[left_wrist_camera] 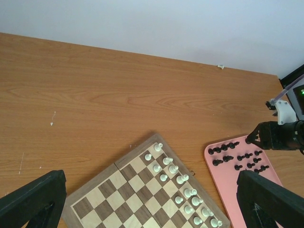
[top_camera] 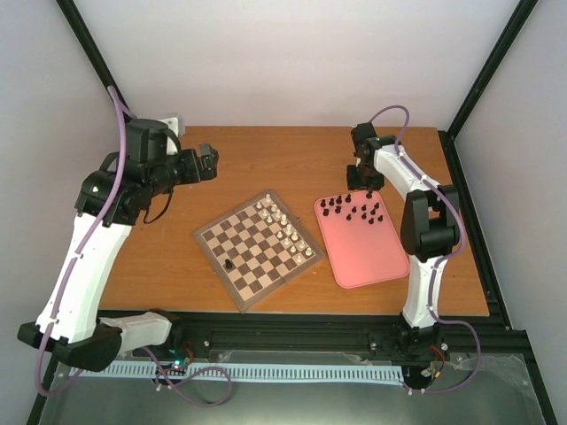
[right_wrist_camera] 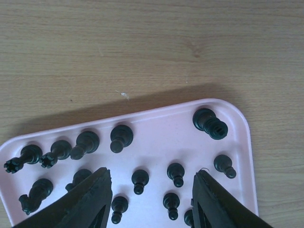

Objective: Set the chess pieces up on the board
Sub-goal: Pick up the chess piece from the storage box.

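Right gripper is about half open just above the far end of the pink tray. The black chess pieces are gathered in the tray, several between and just beyond the fingers. Past the tray, bare wooden bench is seen. Left gripper is spread wide and holds nothing, well apart from the board. One black piece is stood on the board, and white pieces are lined along its tray-side edge. A pale wall is seen behind the bench. The tray's near part is cut off in the right wrist view.
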{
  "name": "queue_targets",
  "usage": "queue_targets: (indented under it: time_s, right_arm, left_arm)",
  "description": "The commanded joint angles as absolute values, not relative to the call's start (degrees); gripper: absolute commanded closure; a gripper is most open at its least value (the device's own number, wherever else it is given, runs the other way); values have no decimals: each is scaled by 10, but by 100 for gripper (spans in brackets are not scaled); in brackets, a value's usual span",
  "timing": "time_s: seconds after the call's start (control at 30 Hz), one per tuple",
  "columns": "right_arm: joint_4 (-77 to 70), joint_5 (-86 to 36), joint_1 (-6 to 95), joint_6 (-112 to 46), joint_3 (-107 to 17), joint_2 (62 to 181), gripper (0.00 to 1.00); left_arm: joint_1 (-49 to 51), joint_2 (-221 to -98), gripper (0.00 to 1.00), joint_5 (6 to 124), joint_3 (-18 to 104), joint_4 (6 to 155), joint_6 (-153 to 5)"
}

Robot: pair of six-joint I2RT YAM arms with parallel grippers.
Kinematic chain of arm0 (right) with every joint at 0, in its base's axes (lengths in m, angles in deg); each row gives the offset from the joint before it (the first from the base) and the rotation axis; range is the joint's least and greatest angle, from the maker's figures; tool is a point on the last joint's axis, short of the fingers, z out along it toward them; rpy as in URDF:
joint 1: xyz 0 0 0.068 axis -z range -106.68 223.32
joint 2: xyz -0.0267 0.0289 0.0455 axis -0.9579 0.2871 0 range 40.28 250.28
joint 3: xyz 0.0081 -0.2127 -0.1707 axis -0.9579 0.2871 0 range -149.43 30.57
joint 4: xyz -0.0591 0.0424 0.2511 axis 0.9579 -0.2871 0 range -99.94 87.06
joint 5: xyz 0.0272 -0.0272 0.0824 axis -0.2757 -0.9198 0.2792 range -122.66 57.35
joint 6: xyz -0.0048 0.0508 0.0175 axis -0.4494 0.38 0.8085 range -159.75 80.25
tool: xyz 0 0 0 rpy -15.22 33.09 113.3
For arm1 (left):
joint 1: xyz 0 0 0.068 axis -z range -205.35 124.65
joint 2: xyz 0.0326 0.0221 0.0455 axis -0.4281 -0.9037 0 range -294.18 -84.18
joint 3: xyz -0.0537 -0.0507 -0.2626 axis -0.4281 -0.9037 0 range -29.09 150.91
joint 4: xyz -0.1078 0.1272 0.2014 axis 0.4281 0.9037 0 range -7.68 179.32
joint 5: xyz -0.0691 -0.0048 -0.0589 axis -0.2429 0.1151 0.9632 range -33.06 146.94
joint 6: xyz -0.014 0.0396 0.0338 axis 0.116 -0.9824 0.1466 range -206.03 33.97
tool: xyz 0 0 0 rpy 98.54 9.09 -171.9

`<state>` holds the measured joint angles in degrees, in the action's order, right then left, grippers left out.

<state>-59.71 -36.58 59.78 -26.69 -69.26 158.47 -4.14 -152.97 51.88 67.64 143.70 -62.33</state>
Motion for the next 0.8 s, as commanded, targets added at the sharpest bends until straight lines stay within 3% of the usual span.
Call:
queue_targets:
  time_s: [0.0, 0.77]
  right_arm:
    - [-578, -349, 598, -281, -687, 1584, 53]
    - [-569, -343, 565, -287, -690, 1631, 55]
  left_arm:
    - [-43, -1534, 0, 517, 668, 1417, -610]
    - [-43, -1533, 0, 493, 642, 1403, -614]
